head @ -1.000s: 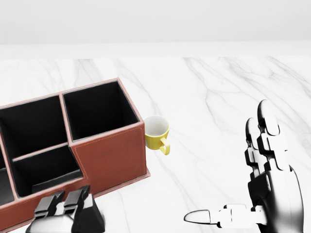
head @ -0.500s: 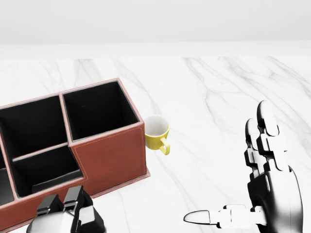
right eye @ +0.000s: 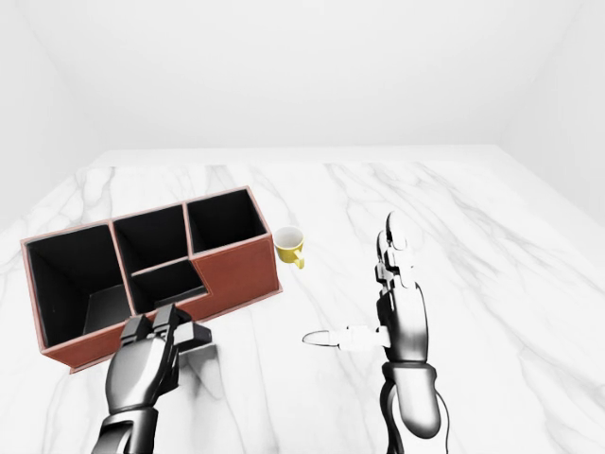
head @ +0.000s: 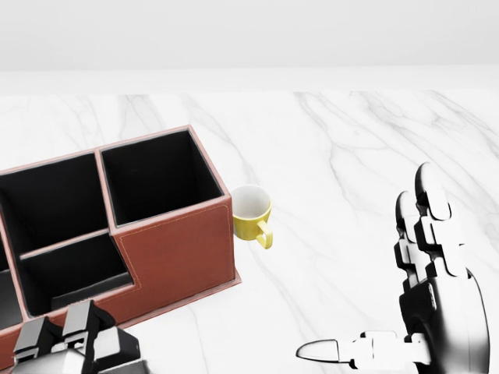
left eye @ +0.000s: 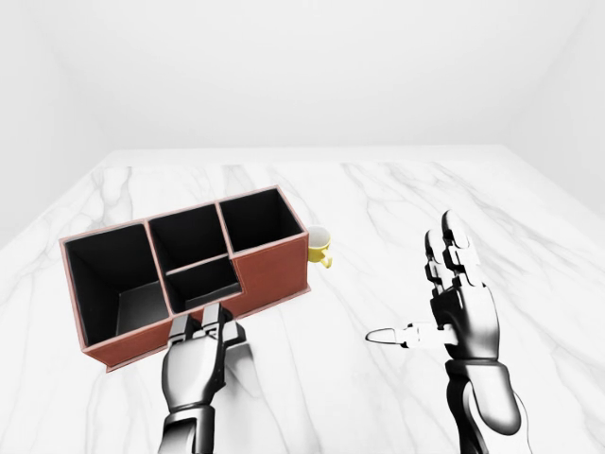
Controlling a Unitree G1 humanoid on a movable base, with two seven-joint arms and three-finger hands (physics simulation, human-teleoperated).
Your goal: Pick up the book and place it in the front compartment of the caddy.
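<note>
— Where is the book?

— At the left hand, low in the right-eye view, just below the caddy's near wall. It shows only as a dark, flat shape sticking out to the right of the knuckles.

— Which way does it point?

— Too little of it shows, so I cannot tell its long axis.

— And the fingers?

— They are curled down tight over the dark shape, gripping it. Their tips are close against the caddy's low wall, by the stepped-down compartment.

— The caddy itself?

— It is red-brown with black insides, and its long side runs from lower left to upper right in the head view. A yellow mug stands just beside its right end, handle turned toward the lower right.

— The other hand?

— The right hand is held upright and well apart from the caddy, fingers straight up and thumb stretched out to the left. It is spread wide and holds nothing.

— The setting?

— A white marble worktop with grey veins, in a plain white room.
</note>
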